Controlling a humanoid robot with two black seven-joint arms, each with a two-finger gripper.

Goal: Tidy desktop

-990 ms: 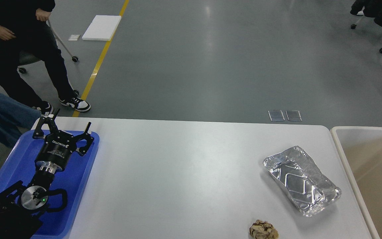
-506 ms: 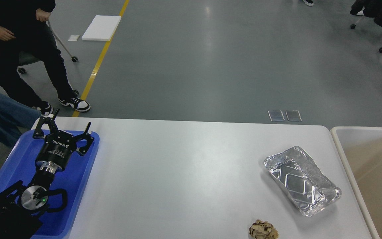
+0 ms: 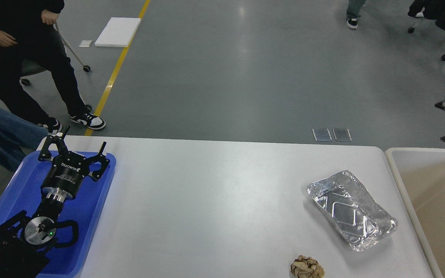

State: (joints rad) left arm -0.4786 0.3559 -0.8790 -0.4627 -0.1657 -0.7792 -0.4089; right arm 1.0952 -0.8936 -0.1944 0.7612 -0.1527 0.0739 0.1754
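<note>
The white desktop holds a crumpled foil tray at the right and a brown crumpled paper ball at the front edge. My left gripper is open and empty, over the far end of the blue tray at the desktop's left end. My right gripper comes in at the right edge above the far side of the beige bin. Its two fingers stand apart with nothing between them. It is well away from the foil tray.
The beige bin stands against the desktop's right end. People sit at the far left, with shoes close to the desktop's back left corner. A white board and two small plates lie on the floor.
My right gripper has come into view from the right edge and moved left and up above the bin. A person's foot has appeared at the top. The left arm has not moved.
</note>
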